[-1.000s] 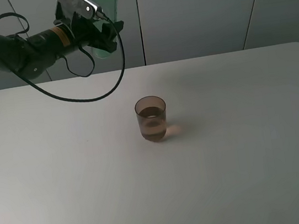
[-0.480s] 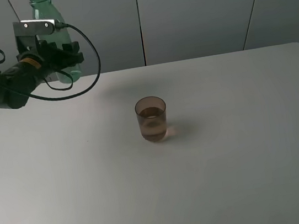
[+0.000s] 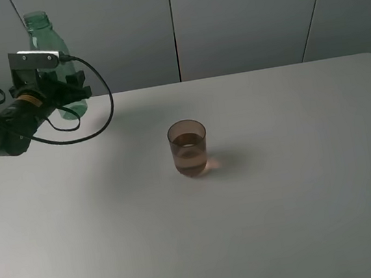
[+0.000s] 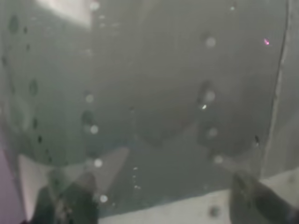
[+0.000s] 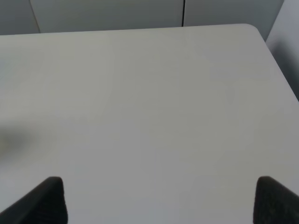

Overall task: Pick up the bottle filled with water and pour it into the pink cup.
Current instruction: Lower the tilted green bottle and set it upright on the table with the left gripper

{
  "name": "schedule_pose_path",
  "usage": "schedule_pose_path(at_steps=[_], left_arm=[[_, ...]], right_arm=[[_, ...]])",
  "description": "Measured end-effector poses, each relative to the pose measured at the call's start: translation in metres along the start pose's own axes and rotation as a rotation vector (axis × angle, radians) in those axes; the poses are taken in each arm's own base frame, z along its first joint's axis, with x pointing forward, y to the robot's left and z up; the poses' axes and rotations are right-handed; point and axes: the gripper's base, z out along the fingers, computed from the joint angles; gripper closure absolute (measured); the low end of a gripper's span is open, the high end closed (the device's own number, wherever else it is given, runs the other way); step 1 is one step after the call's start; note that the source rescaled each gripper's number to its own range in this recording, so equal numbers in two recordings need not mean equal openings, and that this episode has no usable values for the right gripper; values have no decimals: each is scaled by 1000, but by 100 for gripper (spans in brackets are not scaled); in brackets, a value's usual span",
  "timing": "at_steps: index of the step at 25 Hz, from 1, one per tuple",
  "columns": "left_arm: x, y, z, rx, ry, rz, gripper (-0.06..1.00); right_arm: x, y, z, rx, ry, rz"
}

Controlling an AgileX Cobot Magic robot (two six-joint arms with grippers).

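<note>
**A:** The left gripper [image 3: 63, 92] is clamped round the bottle [image 3: 44, 40]. It's green, clear, uncapped, and stands upright at the far left of the table [image 3: 284, 201].

**B:** The grip sits low on the body, and the neck and shoulder rise above the wrist camera. Is the base down on the table or just off it?

**A:** I can't tell, the high view doesn't settle it.

**B:** The left wrist view is nearly all green plastic speckled with droplets. There's a dark fingertip at each side of the bottle.

**A:** And the cup [image 3: 188, 149]?

**B:** It's upright in the middle of the table, well apart from the bottle and to its right in the high view. It's brownish-pink and see-through, and there's liquid inside.

**A:** What about the right gripper [image 5: 161, 201]?

**B:** Released, with its jaws spread wide over bare tabletop. One corner of the table shows ahead of it.

**A:** There's also a black cable [image 3: 110, 104] that loops out from the left wrist camera and curls back under the arm, hanging over the table.
</note>
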Motion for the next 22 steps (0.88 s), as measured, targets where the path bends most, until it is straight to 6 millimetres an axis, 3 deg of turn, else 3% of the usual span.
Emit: schedule_pose_path(at_steps=[6, 13, 22], left_arm=[[20, 10, 11, -21, 3, -1, 94], [26, 10, 30, -7, -26, 10, 94], [40, 9, 32, -1, 0, 10, 94]], right_arm=[[0, 0, 0, 0, 0, 2], [0, 0, 0, 0, 0, 2], [0, 0, 0, 0, 0, 2]])
